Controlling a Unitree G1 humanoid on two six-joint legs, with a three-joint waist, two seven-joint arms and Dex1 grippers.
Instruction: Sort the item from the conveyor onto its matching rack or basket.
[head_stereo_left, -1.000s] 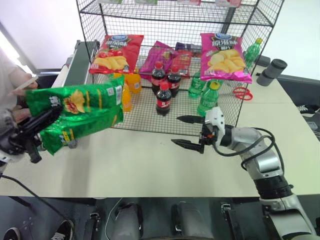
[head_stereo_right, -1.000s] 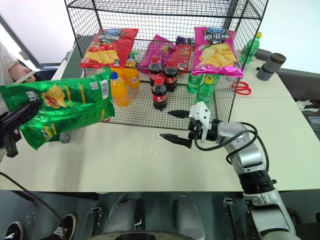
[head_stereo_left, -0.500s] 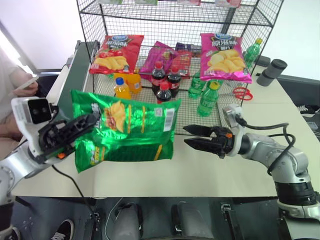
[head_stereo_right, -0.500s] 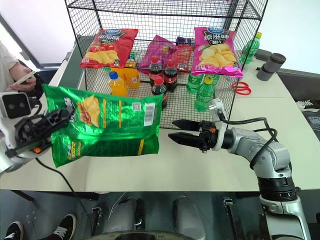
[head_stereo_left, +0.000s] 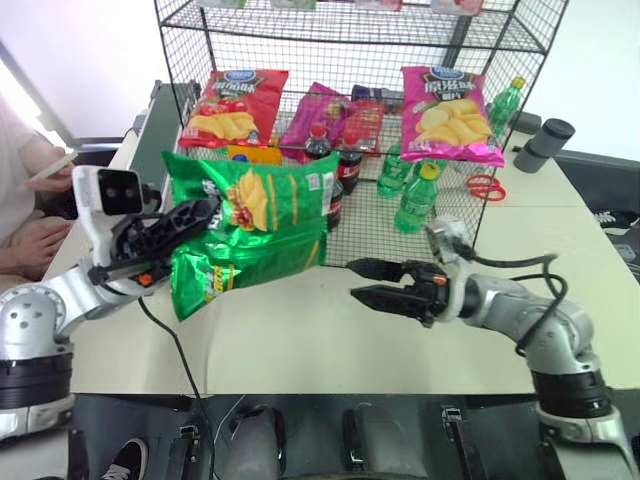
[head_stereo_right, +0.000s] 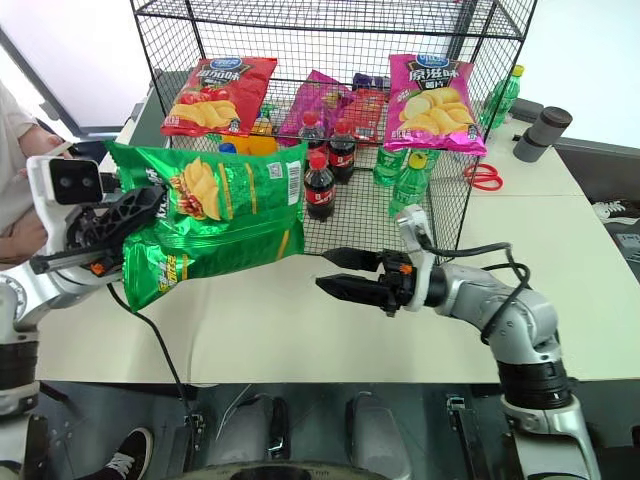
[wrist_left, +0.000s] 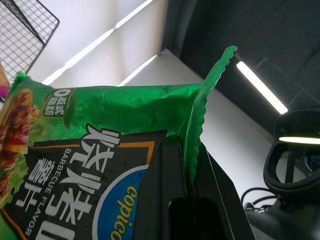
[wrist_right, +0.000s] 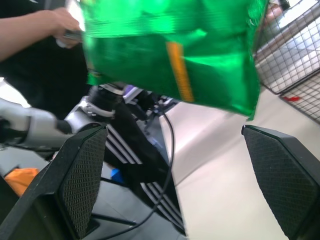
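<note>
The item, a glossy green crisp bag (head_stereo_left: 250, 230), hangs in the air just in front of the black wire rack (head_stereo_left: 372, 236), at its left half. My left gripper (head_stereo_left: 185, 222) is shut on the bag's crimped left edge (wrist_left: 196, 125), and the bag stretches out to the right from it. My right gripper (head_stereo_left: 352, 279) stands open and holds nothing. It is level above the table, pointing left at the bag's lower right corner and apart from it. Its two pads (wrist_right: 80, 180) are clear of the bag (wrist_right: 170, 55). The conveyor (head_stereo_left: 155, 120) runs behind the bag at the left.
A red crisp bag (head_stereo_left: 232, 105), purple packets and a pink crisp bag (head_stereo_left: 450, 115) hang in the rack, over cola bottles (head_stereo_left: 345, 165) and green bottles (head_stereo_left: 415, 195). Red scissors (head_stereo_left: 485, 186) and a grey cylinder (head_stereo_left: 545, 143) lie at the right. A person (head_stereo_left: 30, 190) sits at the left.
My left arm has carried the green bag right and up toward the rack front, rolling the wrist. My right gripper has drawn back a little and rolled, staying open.
</note>
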